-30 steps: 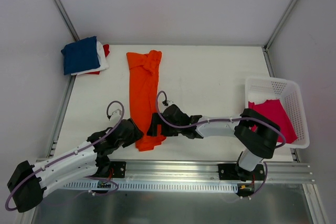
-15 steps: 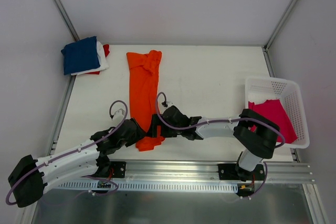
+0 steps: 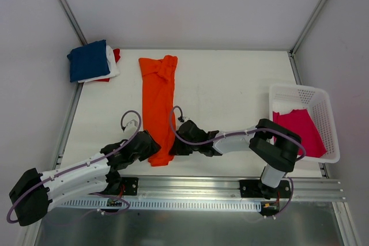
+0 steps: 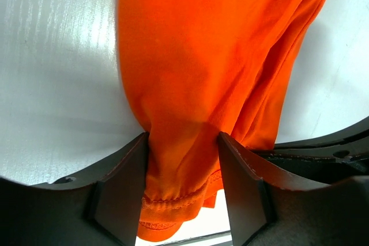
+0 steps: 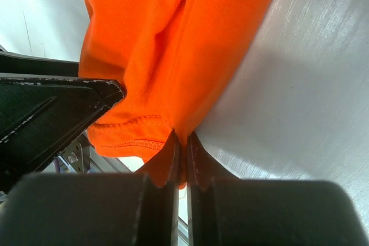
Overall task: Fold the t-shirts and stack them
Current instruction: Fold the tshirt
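A bright orange t-shirt (image 3: 157,102) lies folded into a long strip running from the back of the table (image 3: 230,84) to its near edge. My left gripper (image 3: 151,147) is closing on the near left corner of its hem. In the left wrist view the bunched orange cloth (image 4: 202,56) fills the gap of that gripper (image 4: 181,165) and touches both fingers. My right gripper (image 3: 173,145) is at the near right corner. In its wrist view the gripper (image 5: 183,148) is shut tight on a thin fold of the orange hem (image 5: 132,131).
A folded stack sits at the back left corner: navy t-shirt (image 3: 89,60) on top, then white (image 3: 113,68) and red (image 3: 117,55). A white lattice basket (image 3: 311,93) at the right edge holds a magenta-pink t-shirt (image 3: 302,131). A metal rail (image 3: 190,185) runs along the near edge.
My right gripper went from wide open to shut on the hem. My left gripper shifted slightly right at the hem's other corner and its jaws narrowed around the cloth.
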`<state>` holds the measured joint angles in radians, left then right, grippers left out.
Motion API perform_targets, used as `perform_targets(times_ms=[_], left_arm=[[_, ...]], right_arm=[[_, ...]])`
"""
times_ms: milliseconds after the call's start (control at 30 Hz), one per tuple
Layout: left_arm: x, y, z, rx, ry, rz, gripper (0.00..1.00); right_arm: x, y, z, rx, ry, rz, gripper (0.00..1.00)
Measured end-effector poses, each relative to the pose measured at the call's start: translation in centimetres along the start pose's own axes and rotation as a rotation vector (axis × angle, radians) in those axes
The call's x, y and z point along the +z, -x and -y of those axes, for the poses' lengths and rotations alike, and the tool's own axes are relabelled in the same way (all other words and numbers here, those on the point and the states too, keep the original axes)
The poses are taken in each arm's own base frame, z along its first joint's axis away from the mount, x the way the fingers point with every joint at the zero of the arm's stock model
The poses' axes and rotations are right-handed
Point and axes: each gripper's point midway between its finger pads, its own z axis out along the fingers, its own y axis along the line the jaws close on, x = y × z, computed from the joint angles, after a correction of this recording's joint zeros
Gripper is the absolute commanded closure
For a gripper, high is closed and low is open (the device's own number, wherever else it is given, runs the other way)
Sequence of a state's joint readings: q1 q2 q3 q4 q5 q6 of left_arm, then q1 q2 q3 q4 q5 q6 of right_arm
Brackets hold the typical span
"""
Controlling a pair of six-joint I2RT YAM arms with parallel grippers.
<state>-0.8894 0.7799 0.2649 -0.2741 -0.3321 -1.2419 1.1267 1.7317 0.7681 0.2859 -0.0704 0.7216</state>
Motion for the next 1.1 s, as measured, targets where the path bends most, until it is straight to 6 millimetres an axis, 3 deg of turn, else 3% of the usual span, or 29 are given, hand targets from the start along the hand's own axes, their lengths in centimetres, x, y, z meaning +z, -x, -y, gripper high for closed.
perform_targets(times_ms=[133, 200, 233, 367, 800, 967, 1100], left_arm=[[0.0, 0.0, -0.1, 0.001, 0.004, 0.001, 0.58], [0.0, -0.1, -0.3, 0.003, 0.013, -0.003, 0.69], [0.0, -0.2, -0.5, 0.002, 0.017, -0.005, 0.81], [-0.1, -0.4, -0.5, -0.007, 0.013, -0.016, 1.00], [-0.8, -1.8, 0.1, 0.019, -0.022, -0.077, 1.00], [-2.2, -2.8, 2.3, 0.072, -0.089, -0.132, 1.00], [-3.5, -3.7, 4.2, 0.113, -0.157, -0.166, 1.00]], right_arm=[[0.0, 0.0, 0.0, 0.000, 0.001, -0.001, 1.00], [0.0, 0.0, 0.0, 0.000, 0.001, -0.001, 0.99], [0.0, 0.0, 0.0, 0.000, 0.001, -0.001, 1.00], [0.0, -0.1, -0.1, -0.001, 0.003, -0.002, 1.00], [-0.8, -0.8, 0.4, -0.004, -0.007, -0.011, 1.00], [-3.8, -2.2, 2.0, -0.039, -0.104, -0.008, 0.99], [-8.0, -1.9, 1.2, -0.080, -0.124, 0.069, 0.99]])
